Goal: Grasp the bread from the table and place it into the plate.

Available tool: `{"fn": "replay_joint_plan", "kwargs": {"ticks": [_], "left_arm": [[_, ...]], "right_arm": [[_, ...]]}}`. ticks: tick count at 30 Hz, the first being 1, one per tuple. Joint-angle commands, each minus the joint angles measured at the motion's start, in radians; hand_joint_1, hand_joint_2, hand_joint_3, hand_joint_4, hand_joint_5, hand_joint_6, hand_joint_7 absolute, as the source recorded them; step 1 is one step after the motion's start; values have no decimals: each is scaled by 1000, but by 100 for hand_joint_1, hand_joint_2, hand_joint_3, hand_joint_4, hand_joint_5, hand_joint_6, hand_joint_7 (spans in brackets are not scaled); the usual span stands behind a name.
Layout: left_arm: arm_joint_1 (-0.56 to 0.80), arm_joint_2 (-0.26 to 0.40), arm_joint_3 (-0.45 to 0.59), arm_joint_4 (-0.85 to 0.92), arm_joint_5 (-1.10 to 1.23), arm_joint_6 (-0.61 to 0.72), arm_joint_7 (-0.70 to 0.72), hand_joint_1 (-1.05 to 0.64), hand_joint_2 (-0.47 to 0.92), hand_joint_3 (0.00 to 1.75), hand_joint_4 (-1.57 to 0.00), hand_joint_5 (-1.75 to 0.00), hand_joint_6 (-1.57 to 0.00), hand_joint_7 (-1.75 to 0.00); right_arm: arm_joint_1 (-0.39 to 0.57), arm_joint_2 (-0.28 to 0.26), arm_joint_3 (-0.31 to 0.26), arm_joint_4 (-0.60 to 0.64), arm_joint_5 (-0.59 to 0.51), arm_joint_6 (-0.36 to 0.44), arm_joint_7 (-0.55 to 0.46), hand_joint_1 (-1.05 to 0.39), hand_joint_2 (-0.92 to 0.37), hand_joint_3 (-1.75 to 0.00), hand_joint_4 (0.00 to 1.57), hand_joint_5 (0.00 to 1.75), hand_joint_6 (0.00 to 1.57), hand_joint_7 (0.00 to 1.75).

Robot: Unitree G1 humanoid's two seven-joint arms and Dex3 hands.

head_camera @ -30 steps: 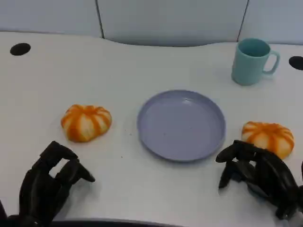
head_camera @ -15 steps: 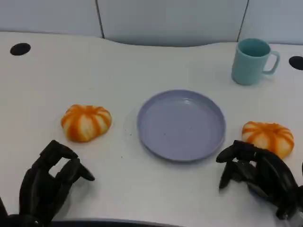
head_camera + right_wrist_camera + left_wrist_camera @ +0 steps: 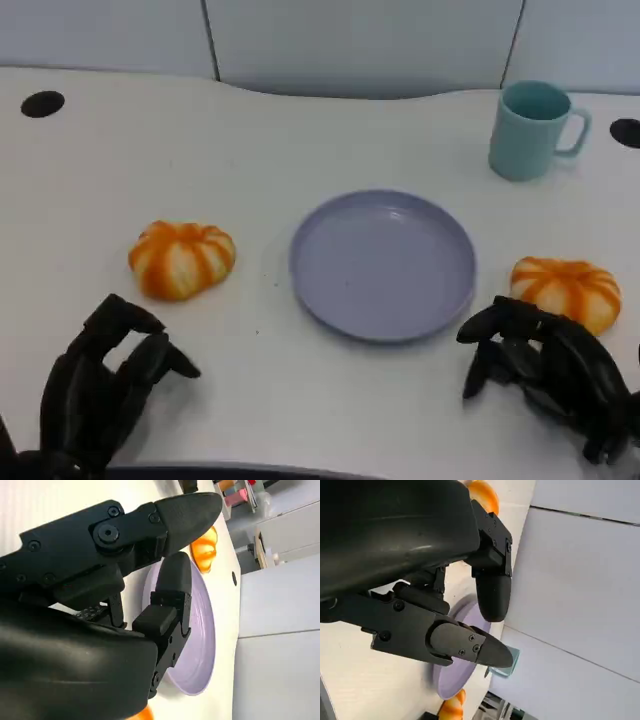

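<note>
Two orange-and-white striped bread rolls lie on the white table. One bread point(image 3: 182, 259) is left of the lavender plate point(image 3: 383, 263), the other bread point(image 3: 566, 290) is right of it. The plate is bare. My left hand point(image 3: 105, 390) hovers near the front edge, below the left bread, fingers apart and holding nothing. My right hand point(image 3: 545, 370) sits just in front of the right bread, fingers spread and curved, also holding nothing. In the left wrist view the fingers point(image 3: 470, 647) reach toward the plate point(image 3: 451, 677). The right wrist view shows the plate point(image 3: 197, 645) and a bread point(image 3: 205, 550) past the fingers.
A teal cup point(image 3: 533, 129) stands at the back right, behind the plate. Two black round holes point(image 3: 42, 103) sit in the tabletop at the far left and far right. A grey wall panel runs along the table's back edge.
</note>
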Motion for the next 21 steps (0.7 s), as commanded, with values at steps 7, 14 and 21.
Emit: {"fn": "replay_joint_plan", "kwargs": {"ticks": [7,14,21], "left_arm": [[-5,80,-74,-91,168,-172,53,-57,92,7,-26,-151,-47,-74],[-26,215,-180,-202,508,-260,273,-62,92,6,-6,-125,-46,-20],[-103,385,-293,-290,898,-216,513,-78,92,11,0,-80,-34,-3]], "right_arm": [[32,-10,1,10,-3,24,-3,-53,-92,-15,65,156,70,107],[32,-2,-2,14,2,27,-1,-53,-92,-15,65,156,71,107],[31,-2,-3,15,2,26,2,-53,-92,-15,65,156,70,107]]}}
